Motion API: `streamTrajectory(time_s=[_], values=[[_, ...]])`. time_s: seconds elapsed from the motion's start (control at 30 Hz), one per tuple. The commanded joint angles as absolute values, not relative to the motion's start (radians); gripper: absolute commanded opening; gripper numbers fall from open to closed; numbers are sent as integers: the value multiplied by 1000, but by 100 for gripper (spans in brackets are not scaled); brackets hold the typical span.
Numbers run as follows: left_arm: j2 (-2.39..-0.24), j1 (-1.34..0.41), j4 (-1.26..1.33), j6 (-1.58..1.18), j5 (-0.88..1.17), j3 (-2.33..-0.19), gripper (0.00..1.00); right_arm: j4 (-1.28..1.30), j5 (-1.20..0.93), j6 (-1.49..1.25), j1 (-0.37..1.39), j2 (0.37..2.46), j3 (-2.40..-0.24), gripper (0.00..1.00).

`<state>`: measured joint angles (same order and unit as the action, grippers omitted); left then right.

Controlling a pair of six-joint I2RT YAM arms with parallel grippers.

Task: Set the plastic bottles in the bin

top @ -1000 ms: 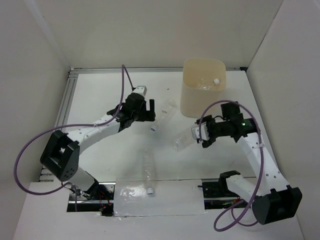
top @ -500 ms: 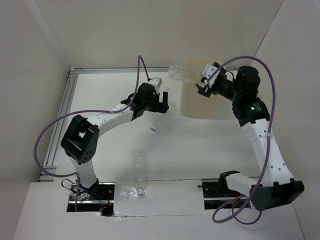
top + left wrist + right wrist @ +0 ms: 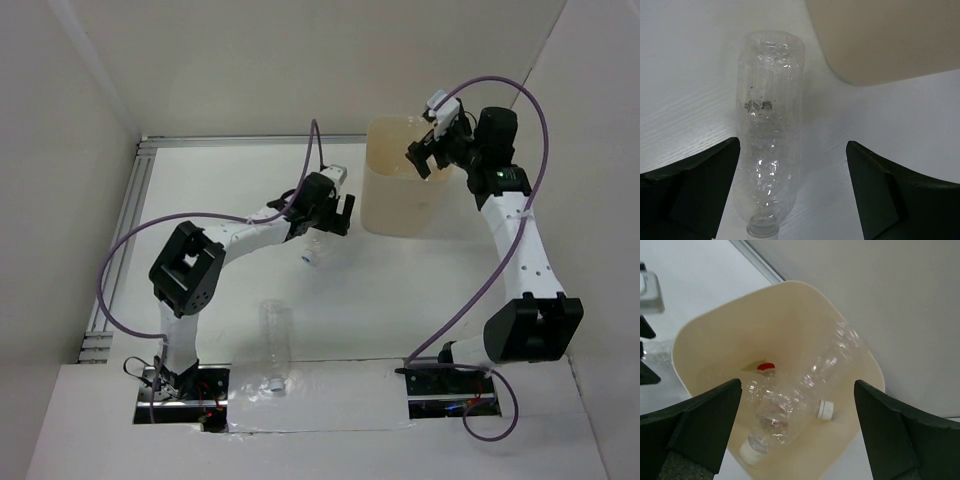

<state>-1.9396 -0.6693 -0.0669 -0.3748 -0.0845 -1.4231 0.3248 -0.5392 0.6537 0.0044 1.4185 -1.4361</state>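
Left gripper (image 3: 792,150) sits spread wide, and I see a clear bottle (image 3: 769,110) lying between its fingers. Right gripper (image 3: 797,387) hangs spread and empty above the bin (image 3: 700,340), with bottles (image 3: 832,357) directly beneath it.

A white bench (image 3: 420,290) sits boxed in by three bare, off-white panels: a back wall (image 3: 300,60), a left wall (image 3: 50,180) and a right wall (image 3: 595,150). A metal rail (image 3: 128,225) runs along the bench's left edge and turns along its far edge. Close up, the bench top shows a faint wood grain. A white ledge (image 3: 100,420) spans the near side. The light is soft and even, with only pale shadows.
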Motion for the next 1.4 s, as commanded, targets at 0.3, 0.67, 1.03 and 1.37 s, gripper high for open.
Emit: streamTrajectory(time_s=[0.3,0.67,1.03,1.37], values=[[-2103,-713,-236,-353,-305,-1537,96,345,-781,377,-216,1197,-1511,100],[-1787,-723,-196,-393,-313,-1361,16,431,-943,370,-299,1115,-1414,62],[-1588,-762,6,-385,-124,-1669,13,515,-965,422,-364,1031,-1256,73],[-2040,-784,407,-468,-192,-2114,17,771,-1040,644,-364,962,-1151,76]])
